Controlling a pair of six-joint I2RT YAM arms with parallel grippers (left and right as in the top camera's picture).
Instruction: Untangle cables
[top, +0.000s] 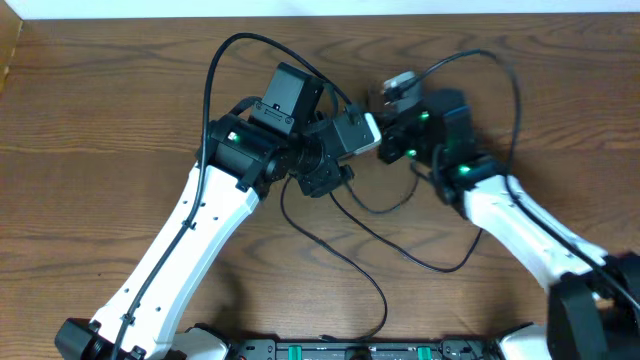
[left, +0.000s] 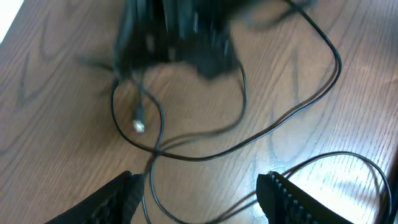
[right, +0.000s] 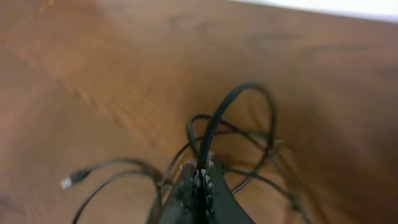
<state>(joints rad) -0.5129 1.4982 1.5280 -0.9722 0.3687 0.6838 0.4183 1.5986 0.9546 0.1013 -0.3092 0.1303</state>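
Thin black cables (top: 440, 270) lie in crossing loops on the wooden table between the two arms. My right gripper (top: 392, 148) is shut on one black cable (right: 214, 124), which arches up out of its closed fingers (right: 200, 180). A plug end (right: 67, 182) lies to the left of it. My left gripper (top: 338, 165) hovers open just left of the right one. In the left wrist view its fingers (left: 118, 199) stand wide apart, with cable loops (left: 273, 127) on the table between and beyond them, touching neither. A metal-tipped plug (left: 138, 126) rests inside one loop.
The right gripper shows as a blurred dark mass (left: 180, 37) at the top of the left wrist view. Thicker black leads (top: 215, 70) arc over both arms. A pale strip (top: 320, 8) lies along the table's far edge.
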